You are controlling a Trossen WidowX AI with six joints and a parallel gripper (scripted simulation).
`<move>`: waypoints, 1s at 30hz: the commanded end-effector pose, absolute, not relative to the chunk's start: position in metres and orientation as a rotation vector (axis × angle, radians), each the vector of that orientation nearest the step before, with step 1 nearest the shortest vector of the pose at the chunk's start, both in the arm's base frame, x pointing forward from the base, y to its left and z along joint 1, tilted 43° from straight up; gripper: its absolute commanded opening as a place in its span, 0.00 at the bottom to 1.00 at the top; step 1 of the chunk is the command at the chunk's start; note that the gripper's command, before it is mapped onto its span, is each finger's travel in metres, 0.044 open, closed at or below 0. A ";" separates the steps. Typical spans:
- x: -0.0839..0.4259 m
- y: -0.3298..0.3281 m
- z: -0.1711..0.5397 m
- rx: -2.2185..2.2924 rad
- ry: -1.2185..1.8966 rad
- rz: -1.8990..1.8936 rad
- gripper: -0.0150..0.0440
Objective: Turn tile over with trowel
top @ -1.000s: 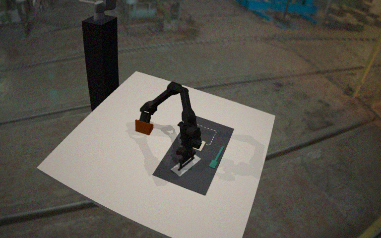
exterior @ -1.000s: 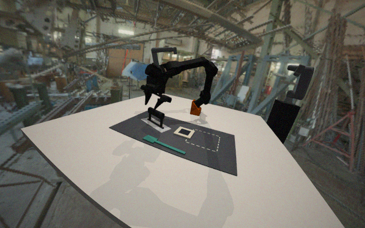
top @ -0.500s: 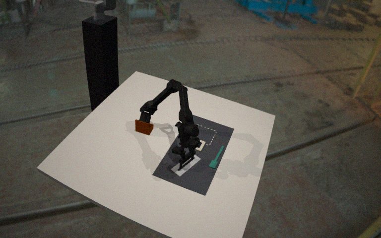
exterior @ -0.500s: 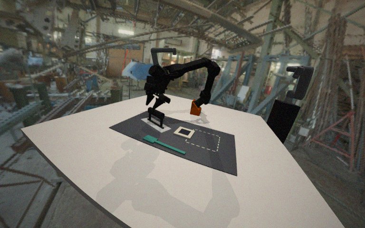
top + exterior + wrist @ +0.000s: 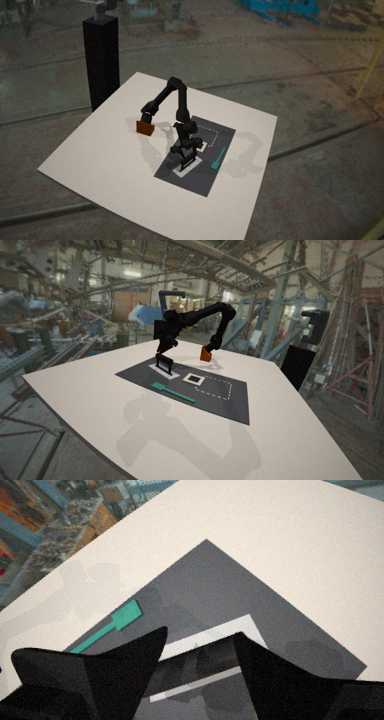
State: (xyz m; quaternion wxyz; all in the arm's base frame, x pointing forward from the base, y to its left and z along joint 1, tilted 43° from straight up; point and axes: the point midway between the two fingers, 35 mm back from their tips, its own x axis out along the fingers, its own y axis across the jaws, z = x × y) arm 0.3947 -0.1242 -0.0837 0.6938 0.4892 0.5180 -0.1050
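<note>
The trowel, a white blade [image 5: 182, 174] [image 5: 175, 376] [image 5: 242, 625] with a raised black bar handle [image 5: 164, 358], lies flat on the dark mat [image 5: 195, 183] [image 5: 237, 409] [image 5: 200, 570]. My gripper [image 5: 189, 156] [image 5: 159, 352] [image 5: 200, 633] is open and tilted close to the handle, with the fingers toward its two ends; contact cannot be told. The cream tile [image 5: 202, 146] [image 5: 188, 378] lies flat with its dark square mark up, mostly outside the dashed outline [image 5: 217, 133] [image 5: 230, 388], at its near corner. The tile is out of the wrist view.
A teal flat tool [image 5: 215, 165] [image 5: 157, 386] [image 5: 127, 615] lies along the mat's edge, beside the trowel and tile. The arm's orange base [image 5: 145, 128] [image 5: 205, 353] stands on the white table [image 5: 113, 175] [image 5: 84, 398]. A black post [image 5: 101, 56] [image 5: 298, 361] stands beyond the table edge.
</note>
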 end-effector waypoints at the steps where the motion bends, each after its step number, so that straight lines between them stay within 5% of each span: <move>1: 0.390 -0.121 -0.084 1.189 1.129 -0.301 0.76; 30: 0.359 -0.083 -0.069 2.100 0.786 -0.698 0.76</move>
